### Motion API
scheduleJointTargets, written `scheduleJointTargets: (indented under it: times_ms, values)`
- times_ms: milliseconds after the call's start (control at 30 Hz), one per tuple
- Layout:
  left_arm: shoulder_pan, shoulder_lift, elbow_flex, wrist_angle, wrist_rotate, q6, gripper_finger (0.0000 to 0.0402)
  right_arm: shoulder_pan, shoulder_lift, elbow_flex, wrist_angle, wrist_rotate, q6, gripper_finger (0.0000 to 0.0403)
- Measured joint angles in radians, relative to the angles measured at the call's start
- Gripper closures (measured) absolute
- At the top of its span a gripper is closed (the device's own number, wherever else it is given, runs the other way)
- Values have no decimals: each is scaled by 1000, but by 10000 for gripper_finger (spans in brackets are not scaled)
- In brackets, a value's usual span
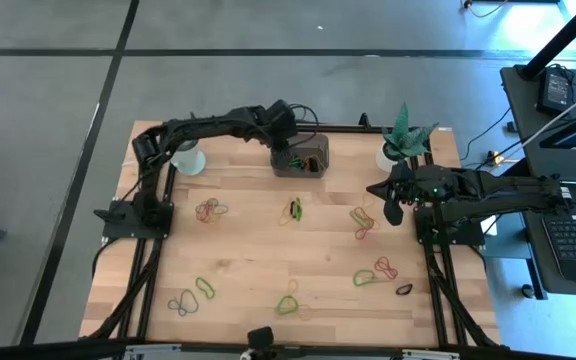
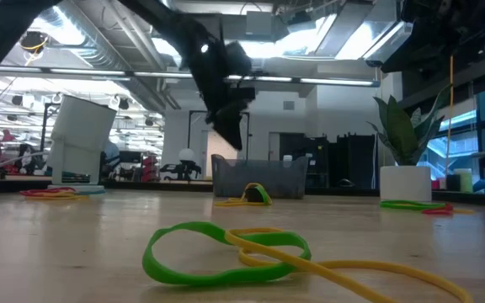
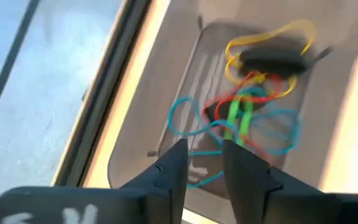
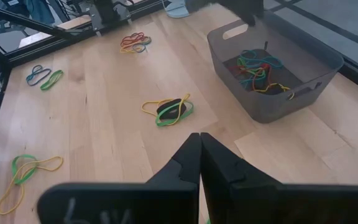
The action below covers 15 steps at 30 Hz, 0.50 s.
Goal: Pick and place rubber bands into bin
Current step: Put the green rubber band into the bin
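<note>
Your inventory: left gripper (image 3: 204, 163), fingers slightly parted and empty, above the bin (image 1: 301, 159) at the table's (image 1: 248, 265) far edge, which holds tangled rubber bands (image 3: 247, 112); right gripper (image 4: 200, 155), fingers closed on nothing, near the plant pot (image 1: 389, 156); more bands scattered on the table.

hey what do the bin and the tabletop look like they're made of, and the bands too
The bin looks like moulded plastic: grey, slightly see-through walls, rounded corners, a cut-out handle. The tabletop looks like light wood with a matte finish: pale planks with visible grain and seams. The rubber bands inside the bin look like thin elastic rubber: limp, tangled, brightly coloured loops.
</note>
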Motion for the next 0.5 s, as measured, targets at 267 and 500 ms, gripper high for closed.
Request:
scheduleJointTargets:
  times_ms: [267, 500]
  values:
    - [-63, -133, 0, -8, 0, -93, 384, 0, 0, 0, 0, 0, -2, 393]
    - [-154, -190, 0, -121, 6, -224, 398, 0, 0, 0, 0, 0, -3, 393]
